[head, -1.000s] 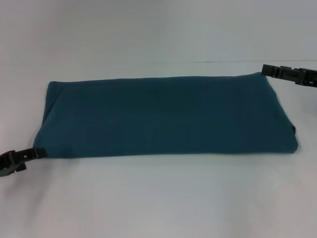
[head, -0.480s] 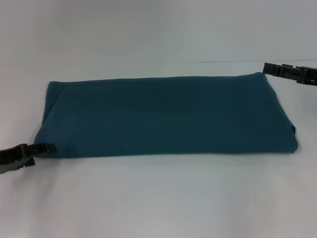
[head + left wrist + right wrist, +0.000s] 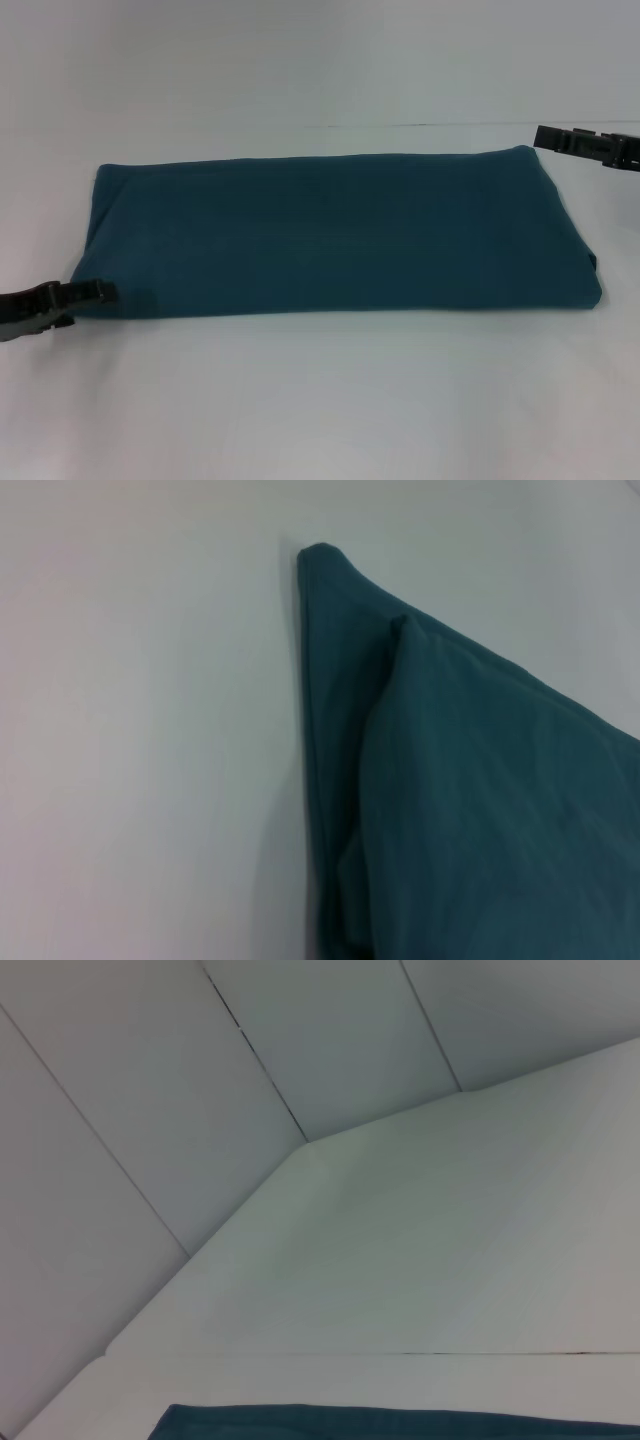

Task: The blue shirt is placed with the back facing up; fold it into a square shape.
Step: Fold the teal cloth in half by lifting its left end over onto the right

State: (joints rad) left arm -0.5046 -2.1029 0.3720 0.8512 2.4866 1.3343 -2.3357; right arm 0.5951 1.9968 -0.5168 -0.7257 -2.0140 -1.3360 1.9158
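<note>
Since a second ago, my left tool (image 3: pixel 95 292) has slid inward onto the shirt's (image 3: pixel 340 235) near left corner; the right tool (image 3: pixel 548 137) hovers off the far right corner. On head view the shirt lies as a long band across the desk (image 3: pixel 320 400). I'd pinch all layers before lifting. Whether either tool is closed, I cannot tell. Left wrist shows stacked corner layers (image 3: pixel 400 740); right wrist only a shirt edge (image 3: pixel 400 1422).

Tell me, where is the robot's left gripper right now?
In the head view, the left gripper sits low on the robot's left, its tip at the near left corner of the folded blue shirt on the white table.
</note>
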